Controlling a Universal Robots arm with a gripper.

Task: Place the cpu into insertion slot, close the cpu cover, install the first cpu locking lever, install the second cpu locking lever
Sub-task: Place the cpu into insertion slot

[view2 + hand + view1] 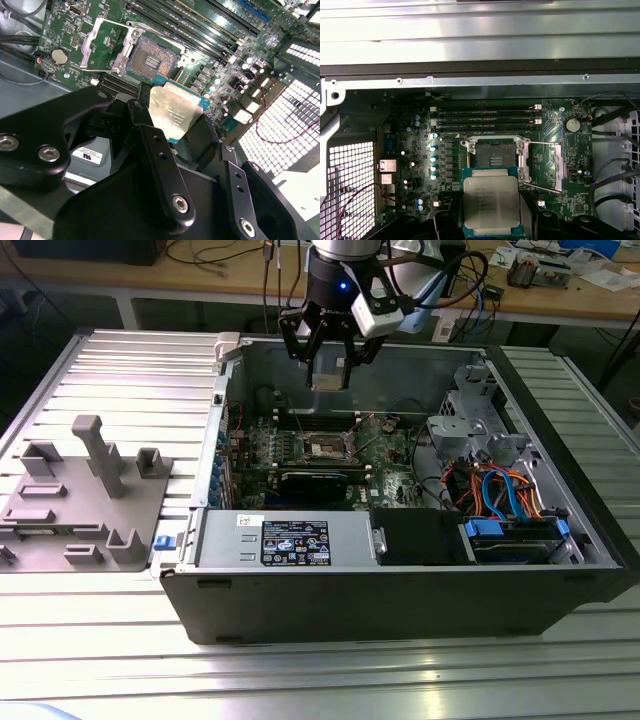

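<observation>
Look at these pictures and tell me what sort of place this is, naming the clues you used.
Probably a robotics lab or test workshop: an open computer case sits on a ribbed metal table, the arm's tool holds the cpu above it, and a cable-strewn wooden bench stands behind.

Black computer case (400,602), grey fixture (92,498)

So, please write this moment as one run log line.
gripper: shut on cpu | cpu: held clear of insertion slot | cpu cover: open

Nothing reads clearly: faint print crosses the cpu (491,202), and a black label (295,542) on the power supply (225,540) seems densely printed.
</observation>
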